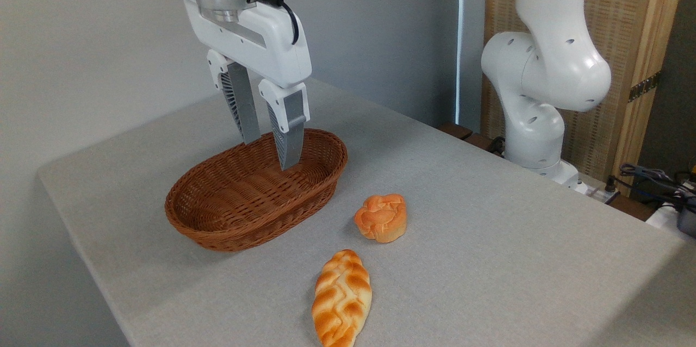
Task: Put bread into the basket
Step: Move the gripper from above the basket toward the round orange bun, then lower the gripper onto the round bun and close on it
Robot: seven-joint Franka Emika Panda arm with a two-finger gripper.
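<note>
A grey cloth-covered table [489, 260] fills most of the frame. On it rest the wicker basket [217, 227] left of centre, the knotted bun [381, 217] at centre, and a braided loaf [342, 298] at bottom centre.

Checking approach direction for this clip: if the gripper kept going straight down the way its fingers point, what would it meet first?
Probably the basket: the open, empty gripper points down over its far end. The bread lies off to the right. Depth from this single view is uncertain.

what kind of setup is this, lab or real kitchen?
Most likely a robotics lab. The arm's base is mounted beside a bare grey table, loose cables lie at the right, and the only props are a wicker basket and two bread pieces.
</note>
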